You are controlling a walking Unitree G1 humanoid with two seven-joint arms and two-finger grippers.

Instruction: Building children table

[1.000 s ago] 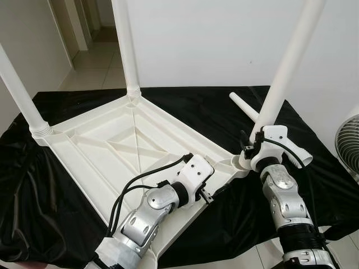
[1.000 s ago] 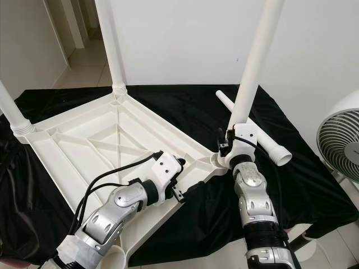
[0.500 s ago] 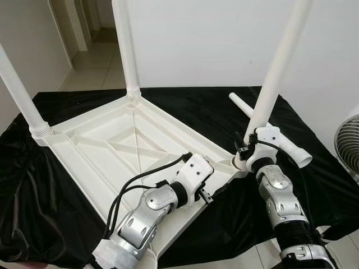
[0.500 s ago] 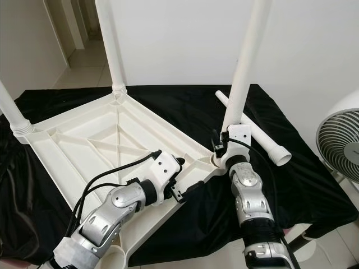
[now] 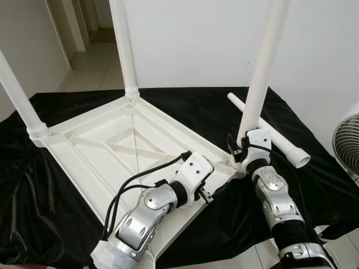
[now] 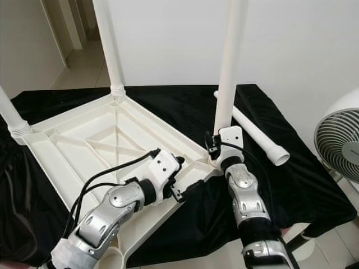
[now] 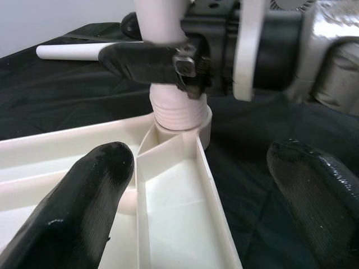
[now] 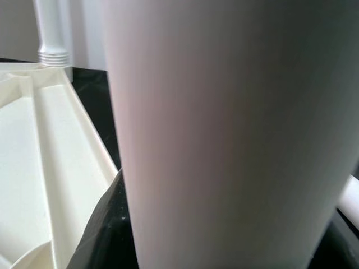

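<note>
The white plastic table (image 5: 112, 145) lies upside down on a black cloth. One leg (image 5: 124, 45) stands in its far corner and another (image 5: 19, 101) in its left corner. My right gripper (image 5: 239, 150) is shut on a third leg (image 5: 261, 73) just above its threaded foot, which sits at the right corner socket (image 7: 179, 112); that leg stands nearly upright. My left gripper (image 5: 208, 193) is open, its black fingers (image 7: 95, 207) straddling the table's near rim close to that corner. A fourth leg (image 5: 280, 143) lies loose on the cloth behind my right arm.
The black cloth (image 5: 33, 190) drapes over the supporting surface and hangs off its front edge. A white fan (image 5: 348, 145) stands at the far right. A white wall rises behind, and a tiled hallway (image 5: 95, 61) opens at the back left.
My right gripper has shifted left toward the corner socket, swinging the held leg from a rightward lean to nearly upright. The left arm has stayed where it was.
</note>
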